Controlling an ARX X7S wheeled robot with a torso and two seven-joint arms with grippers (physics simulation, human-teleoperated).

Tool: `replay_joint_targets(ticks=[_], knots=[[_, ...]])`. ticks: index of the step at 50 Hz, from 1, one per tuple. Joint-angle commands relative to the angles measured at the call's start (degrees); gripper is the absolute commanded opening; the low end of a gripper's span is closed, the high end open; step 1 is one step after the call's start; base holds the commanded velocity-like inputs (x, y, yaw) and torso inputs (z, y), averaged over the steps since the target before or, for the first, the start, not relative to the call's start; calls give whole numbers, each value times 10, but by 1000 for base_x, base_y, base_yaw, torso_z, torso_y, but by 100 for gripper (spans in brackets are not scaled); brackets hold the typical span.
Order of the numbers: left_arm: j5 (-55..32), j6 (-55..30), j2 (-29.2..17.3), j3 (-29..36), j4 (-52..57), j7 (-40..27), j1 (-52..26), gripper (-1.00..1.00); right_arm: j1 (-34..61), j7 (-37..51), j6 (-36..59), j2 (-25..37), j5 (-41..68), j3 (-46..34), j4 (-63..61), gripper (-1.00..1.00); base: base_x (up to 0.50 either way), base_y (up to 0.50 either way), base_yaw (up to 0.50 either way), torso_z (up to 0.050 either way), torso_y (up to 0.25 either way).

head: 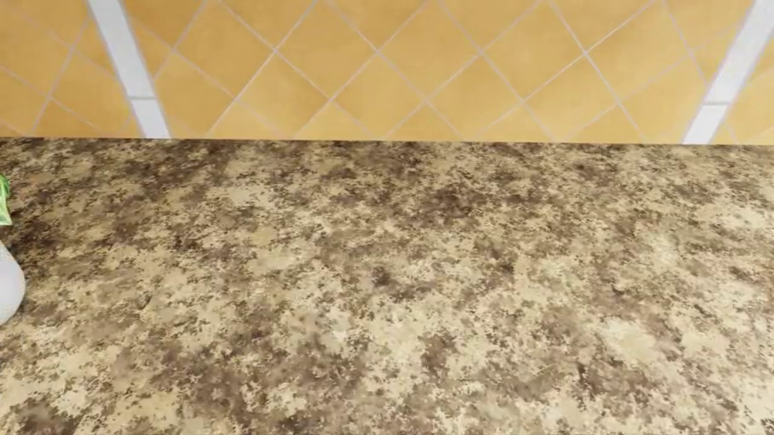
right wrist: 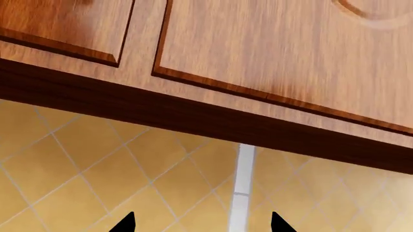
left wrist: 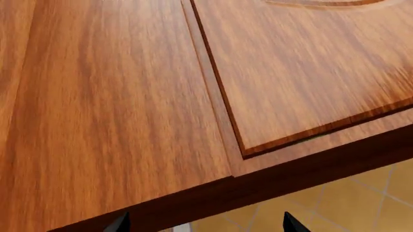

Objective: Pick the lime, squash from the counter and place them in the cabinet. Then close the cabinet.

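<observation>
The speckled beige-and-brown counter fills the head view; no lime or squash shows on it, and neither arm is in that view. The left wrist view looks up at the wooden cabinet, its raised door panel and dark bottom edge. My left gripper shows only two dark fingertips, wide apart with nothing between them. The right wrist view shows the cabinet doors from below, shut against the frame, above the tiled wall. My right gripper also has its tips wide apart and empty.
A yellow diamond-tiled wall with white strips backs the counter. A white rounded object with a bit of green above it sits at the counter's far left edge of view.
</observation>
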Motion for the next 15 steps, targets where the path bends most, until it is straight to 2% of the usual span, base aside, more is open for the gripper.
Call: replay_joint_targets(ticks=[1, 9, 15], knots=[[-42, -46, 14, -112, 51, -33, 64, 100, -51, 3, 23, 6, 22, 123, -25, 100, 0, 0, 0, 0, 0], [-69, -57, 41, -194, 104, -50, 114, 100, -68, 5, 25, -3, 20, 192, -49, 100, 0, 0, 0, 0, 0], [-85, -9, 54, -244, 126, -46, 193, 100, -81, 1, 32, -7, 26, 246, -62, 100, 0, 0, 0, 0, 0]])
